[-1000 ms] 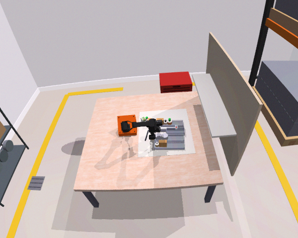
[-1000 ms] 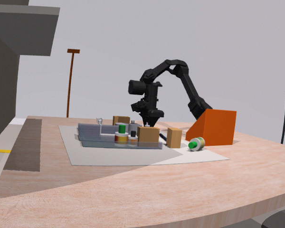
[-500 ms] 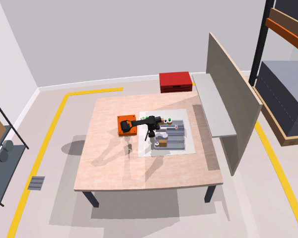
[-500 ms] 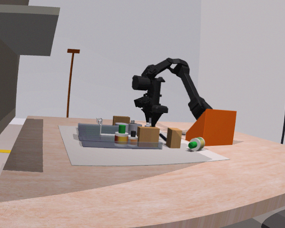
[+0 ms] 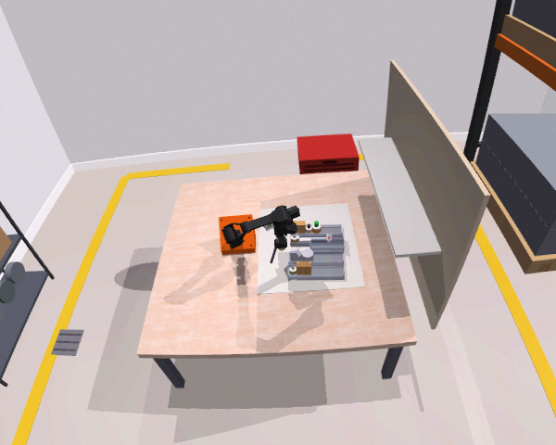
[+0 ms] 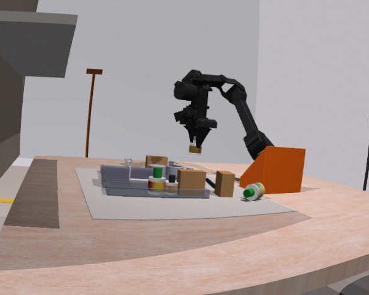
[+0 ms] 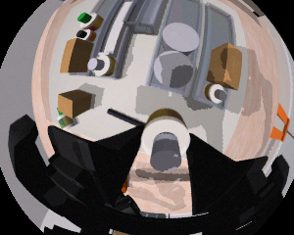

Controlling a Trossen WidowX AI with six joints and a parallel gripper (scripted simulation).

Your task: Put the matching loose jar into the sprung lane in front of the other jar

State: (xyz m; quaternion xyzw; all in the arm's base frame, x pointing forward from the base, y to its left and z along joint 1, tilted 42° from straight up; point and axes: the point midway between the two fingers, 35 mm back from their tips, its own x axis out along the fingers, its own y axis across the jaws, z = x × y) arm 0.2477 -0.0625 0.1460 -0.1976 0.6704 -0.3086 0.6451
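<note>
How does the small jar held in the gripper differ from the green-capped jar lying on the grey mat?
The small tan-banded jar hangs upright in the air, clamped in the black gripper; the green-capped jar lies on its side on the grey mat, ungripped. The held jar's cap is grey, the other's green. Both are cylindrical with banded labels.
</note>
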